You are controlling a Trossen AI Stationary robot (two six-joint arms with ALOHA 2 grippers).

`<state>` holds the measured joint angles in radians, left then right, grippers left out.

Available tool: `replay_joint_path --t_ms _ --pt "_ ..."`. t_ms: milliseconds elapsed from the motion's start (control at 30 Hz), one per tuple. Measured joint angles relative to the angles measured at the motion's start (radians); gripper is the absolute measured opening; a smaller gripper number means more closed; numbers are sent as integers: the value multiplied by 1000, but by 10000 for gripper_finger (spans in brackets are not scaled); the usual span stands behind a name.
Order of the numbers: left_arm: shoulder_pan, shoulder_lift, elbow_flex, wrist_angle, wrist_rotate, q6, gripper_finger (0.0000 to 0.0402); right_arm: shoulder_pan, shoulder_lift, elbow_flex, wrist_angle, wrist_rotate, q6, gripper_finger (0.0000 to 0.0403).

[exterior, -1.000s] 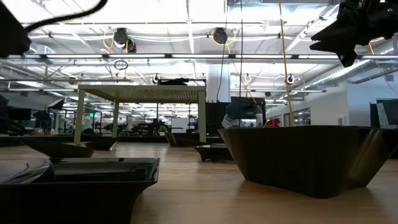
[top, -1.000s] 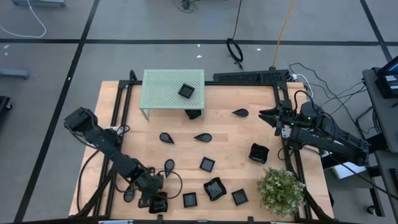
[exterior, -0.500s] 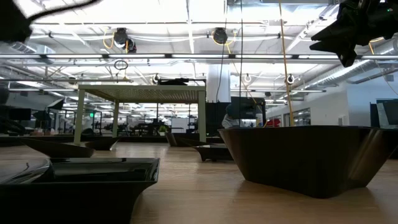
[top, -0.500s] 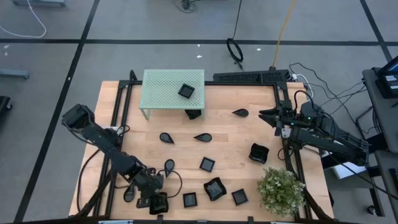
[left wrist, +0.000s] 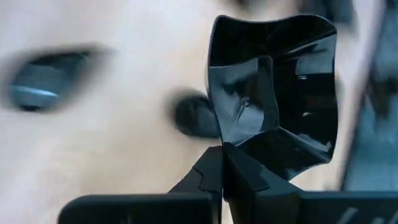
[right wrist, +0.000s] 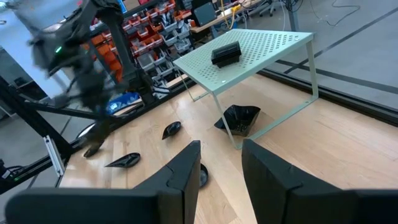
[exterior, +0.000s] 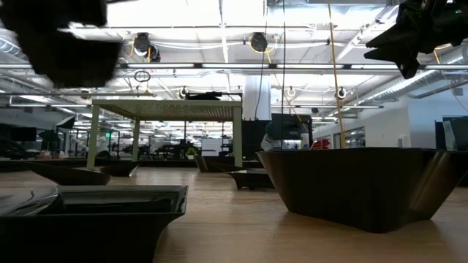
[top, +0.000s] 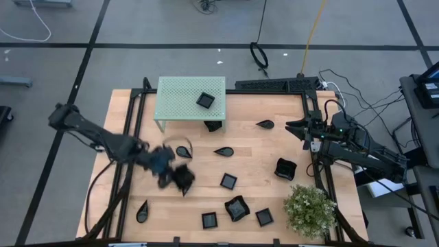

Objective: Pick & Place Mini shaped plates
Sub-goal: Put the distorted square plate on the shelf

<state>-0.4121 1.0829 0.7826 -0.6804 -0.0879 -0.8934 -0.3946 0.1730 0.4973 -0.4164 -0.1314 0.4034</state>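
We see the left gripper (left wrist: 222, 163) clenched on the rim of a wavy black dish (left wrist: 273, 93), lifted over the table's (top: 260, 151) left-centre. The right gripper (right wrist: 219, 163) waits with fingers apart at the right edge, angled toward the green platform (top: 182, 96).

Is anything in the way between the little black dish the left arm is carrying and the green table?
Nothing visible blocks it. The left gripper holds a wavy-rimmed plate in the air. One teardrop plate lies on the wood toward the green platform, low enough to pass over.
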Motion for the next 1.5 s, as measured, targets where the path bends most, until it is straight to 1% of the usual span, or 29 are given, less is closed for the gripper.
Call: replay_joint_path --t_ms 67,133,233,300,367,433,600,700,800,867,967,1067,1167,1300,1500 --pt "79 -61 3 -36 -70 -37 12 0 0 0 0 0 0 105" --pt "155 -119 10 -33 -140 -39 6 0 0 0 0 0 0 105" --pt "264 -187 41 -27 -247 27 6 0 0 0 0 0 0 105" --pt "338 -208 68 -28 -312 90 9 0 0 0 0 0 0 105" --pt "421 -213 98 -39 -339 156 8 0 0 0 0 0 0 105" --pt "516 -210 125 -72 -335 217 4 0 0 0 0 0 0 105" --pt "780 -159 178 -178 -301 289 11 0 0 0 0 0 0 105" --pt "924 -117 197 -207 -225 342 7 0 0 0 0 0 0 105" --pt "1024 -59 205 -207 -116 394 5 0 0 0 0 0 0 105" --pt "1073 -21 210 -203 -83 425 10 0 0 0 0 0 0 105" --pt "1127 27 211 -176 -61 462 14 0 0 0 0 0 0 105" --pt "1166 51 212 -160 -44 492 6 0 0 0 0 0 0 105" --pt "1195 56 213 -139 -35 499 7 0 0 0 0 0 0 105" --pt "1211 46 212 -135 -24 493 38 0 0 0 0 0 0 105" --pt "1214 7 212 -137 -9 498 104 0 0 0 0 0 0 105"
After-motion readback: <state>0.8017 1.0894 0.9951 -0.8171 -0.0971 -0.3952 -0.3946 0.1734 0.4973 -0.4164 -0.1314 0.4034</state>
